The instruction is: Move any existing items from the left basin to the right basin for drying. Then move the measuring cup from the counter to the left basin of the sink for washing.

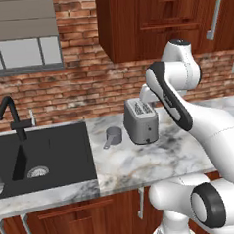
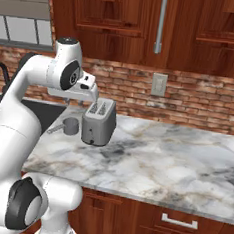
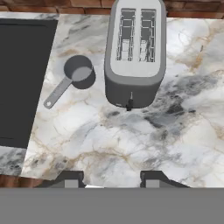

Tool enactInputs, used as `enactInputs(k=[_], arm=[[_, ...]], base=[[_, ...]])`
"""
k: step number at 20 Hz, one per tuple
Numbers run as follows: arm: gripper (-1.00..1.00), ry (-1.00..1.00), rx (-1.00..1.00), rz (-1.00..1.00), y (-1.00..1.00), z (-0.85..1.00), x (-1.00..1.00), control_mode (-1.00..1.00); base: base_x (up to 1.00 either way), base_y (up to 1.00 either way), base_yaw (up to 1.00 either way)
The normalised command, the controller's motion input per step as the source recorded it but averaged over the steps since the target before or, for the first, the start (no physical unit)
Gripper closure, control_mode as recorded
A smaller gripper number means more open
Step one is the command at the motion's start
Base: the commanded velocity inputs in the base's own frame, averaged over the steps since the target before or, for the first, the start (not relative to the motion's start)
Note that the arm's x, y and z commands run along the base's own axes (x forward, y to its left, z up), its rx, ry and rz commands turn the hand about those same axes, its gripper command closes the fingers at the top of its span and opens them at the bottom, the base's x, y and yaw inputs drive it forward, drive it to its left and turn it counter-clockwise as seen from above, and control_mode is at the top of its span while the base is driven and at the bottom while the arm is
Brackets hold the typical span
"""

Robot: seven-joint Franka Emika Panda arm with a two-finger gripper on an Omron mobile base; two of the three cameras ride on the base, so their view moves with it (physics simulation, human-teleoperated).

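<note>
No readable brand, label or writing anywhere, including on the toaster [image 3: 134, 52] and the measuring cup [image 3: 78, 72].

One measuring cup, grey, upright on the marble tabletop [image 3: 175, 131], bowl just left of the toaster and apart from it, long handle angled toward the sink [image 1: 43, 158] side and the tabletop's front edge. Between sink and toaster in the left base view. Well outside either basin.

One toaster, grey, two slots on top, lever on the front face, standing near the brick wall [image 1: 87, 86].

One black sink, set into the tabletop at the left; one black faucet [image 1: 13, 120] behind it; one round drain [image 1: 38, 171] seen in the basin floor. Something pale at the far left edge of the basin, cut off, too little to identify.

One tool [image 3: 111, 180], held high above the tabletop, looking down on toaster and cup; two dark fingertips [image 3: 70, 179] standing apart with a clear gap, gripping nothing.

One wall outlet [image 2: 159, 84] on the brick, right of the toaster.
</note>
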Motion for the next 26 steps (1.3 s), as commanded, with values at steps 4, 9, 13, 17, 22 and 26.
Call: enactInputs(k=[4,9,13,17,22,26], arm=[[-1.00,0.00,0.00,0.00,0.00,0.00,0.00,1.00],[-1.00,0.00,0.00,0.00,0.00,0.00,0.00,1.00],[-1.00,0.00,0.00,0.00,0.00,0.00,0.00,1.00],[-1.00,0.00,0.00,0.00,0.00,0.00,0.00,1.00],[-1.00,0.00,0.00,0.00,0.00,0.00,0.00,1.00],[-1.00,0.00,0.00,0.00,0.00,0.00,0.00,1.00]], base=[[-0.04,0.11,0.00],[0.00,0.55,-0.02],[0.00,0.65,-0.04],[0.00,0.53,-0.03],[0.00,0.50,-0.04],[0.00,0.44,-0.05]])
